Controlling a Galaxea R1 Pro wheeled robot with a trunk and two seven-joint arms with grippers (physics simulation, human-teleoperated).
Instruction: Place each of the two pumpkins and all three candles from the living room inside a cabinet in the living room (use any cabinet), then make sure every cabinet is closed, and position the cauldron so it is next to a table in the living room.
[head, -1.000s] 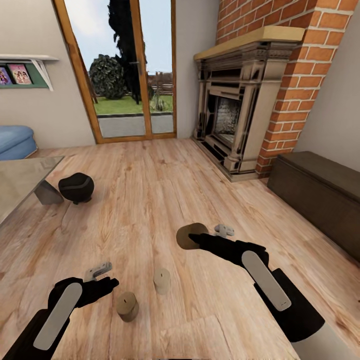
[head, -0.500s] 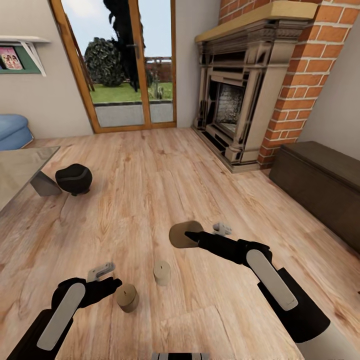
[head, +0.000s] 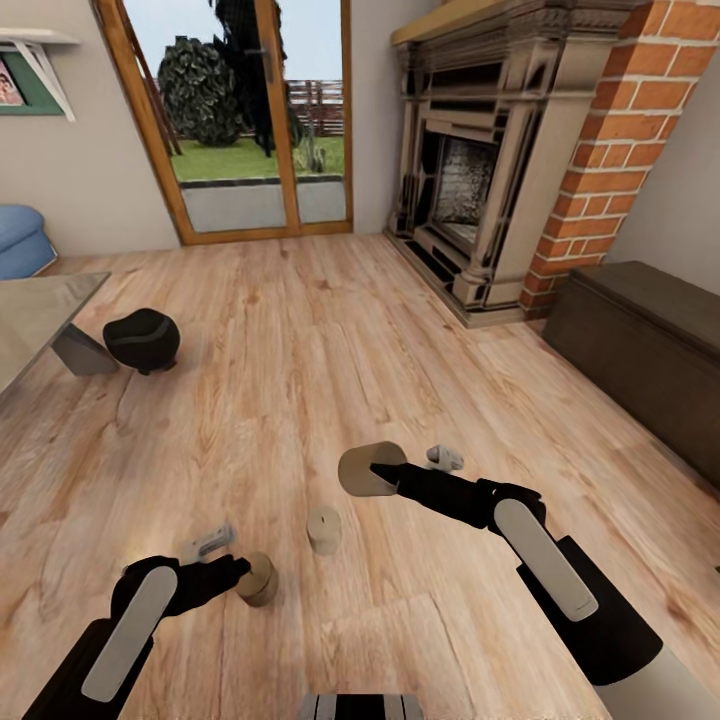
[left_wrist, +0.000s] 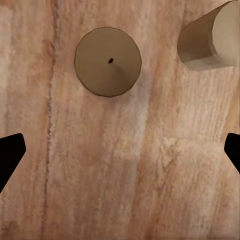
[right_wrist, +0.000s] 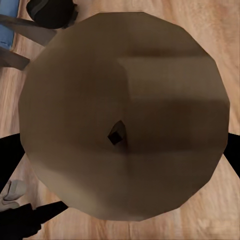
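Left gripper (head: 232, 572) hangs low over the floor with its jaws spread wide, and I read nothing between them yet. One candle (head: 258, 578) stands on the boards just beside its fingertips; from the left wrist that candle (left_wrist: 108, 61) sits ahead of the open jaws, off their centreline, with a second candle (head: 323, 529) standing a little further out. If I come down from here, a finger could clip the rim and tip or roll the candle, because the jaws are not centred over it.

Right gripper (head: 385, 472) is pinching the third candle (head: 364, 468), held off the floor and tilted on its side; a shallow grip on that smooth cylinder could let it slip. Well beyond, the cauldron (head: 142, 340) stands beside the table (head: 30, 315), and the cabinet (head: 640, 350) looks closed.
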